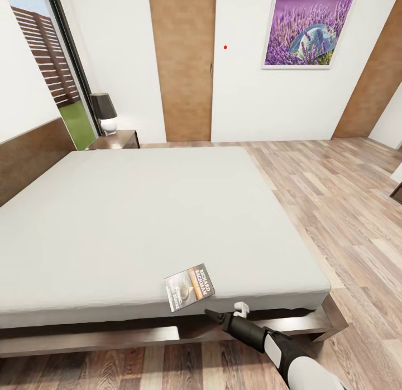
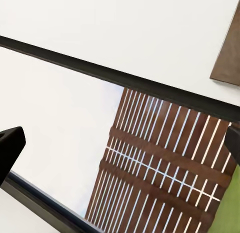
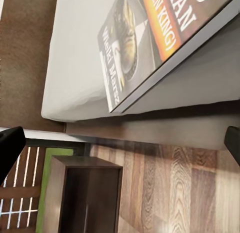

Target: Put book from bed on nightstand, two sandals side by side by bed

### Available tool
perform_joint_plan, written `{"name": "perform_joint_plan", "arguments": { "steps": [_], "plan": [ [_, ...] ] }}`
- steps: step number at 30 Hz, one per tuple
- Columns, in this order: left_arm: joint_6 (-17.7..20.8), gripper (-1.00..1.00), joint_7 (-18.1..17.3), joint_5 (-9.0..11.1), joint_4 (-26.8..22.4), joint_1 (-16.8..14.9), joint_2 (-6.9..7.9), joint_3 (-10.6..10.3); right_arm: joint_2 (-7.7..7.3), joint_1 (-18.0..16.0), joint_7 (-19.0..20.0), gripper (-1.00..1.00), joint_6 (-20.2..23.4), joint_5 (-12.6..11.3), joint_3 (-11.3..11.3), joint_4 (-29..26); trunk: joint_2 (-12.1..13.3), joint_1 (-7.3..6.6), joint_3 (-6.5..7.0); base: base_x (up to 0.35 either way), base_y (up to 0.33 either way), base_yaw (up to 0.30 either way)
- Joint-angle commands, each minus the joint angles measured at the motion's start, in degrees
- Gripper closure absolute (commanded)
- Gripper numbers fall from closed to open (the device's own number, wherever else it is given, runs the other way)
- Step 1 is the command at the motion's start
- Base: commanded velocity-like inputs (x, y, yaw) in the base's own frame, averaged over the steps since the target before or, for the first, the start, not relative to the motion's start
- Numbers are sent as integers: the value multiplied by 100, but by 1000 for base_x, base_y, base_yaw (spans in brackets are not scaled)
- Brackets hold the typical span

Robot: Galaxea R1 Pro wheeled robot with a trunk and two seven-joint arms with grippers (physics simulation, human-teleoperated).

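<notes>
- Book (image 1: pixel 190 286) lay flat on the grey mattress of the bed (image 1: pixel 139 222), low in the middle of the head picture, right at the near edge.
- Showed a dark cover with an orange band and white letters.
- Was touched by nothing.
- Seen again in the right wrist picture (image 3: pixel 150 38), up at the top, one corner poking a little over the mattress edge.
- Right gripper (image 1: pixel 223 313) hung just below the book, bottom middle of the head picture, in front of the dark bed frame.
- Had a small white piece sticking up beside it, and a black sleeve with a white arm running off to the bottom right.
- Stood wide open, holding nothing: its two black fingers (image 3: pixel 10 148) sat far apart at the two side edges of the right wrist picture.
- Left gripper's fingers (image 2: pixel 11 145) sat far apart too, at the side edges of the left wrist picture, so open and empty.
- Looked out at a black window frame (image 2: pixel 125 78), white wall, brown slats and a bit of green.
- Nightstand (image 1: pixel 120 139) stood in the upper left of the head picture, past the far corner of the bed, well apart from the book.
- Carried a lamp (image 1: pixel 104 114) with a dark shade and a white base.
- Lavender picture (image 1: pixel 309 30) hung on the white wall at the upper right.
- Tan door (image 1: pixel 183 63) stood at the top middle, with another at the right edge.
- Wood floor (image 1: pixel 335 211) filled the right side.
</notes>
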Motion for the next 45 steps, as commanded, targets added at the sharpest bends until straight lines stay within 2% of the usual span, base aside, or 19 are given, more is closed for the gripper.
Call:
{"name": "perform_joint_plan", "arguments": {
  "steps": [1,11,41,45],
  "plan": [
    [60,-100,38,59,-6,-5,10,-48,14,-2,28,-100,50,35,-49,-17,-3,0,-5,0,0,0],
    [286,-100,38,50,5,-64,12,-101,-1,-79,42,-100,56,0,-137,-70,-3,0,-5,0,0,0],
    [287,-100,38,48,5,-64,12,-101,-1,-79,42,-100,54,0,-137,-70,-3,0,-5,0,0,0],
    [417,-100,38,10,107,-4,-118,-100,-132,51,12,-100,65,47,-115,-126,-3,0,-5,0,0,0]
  ]
}}
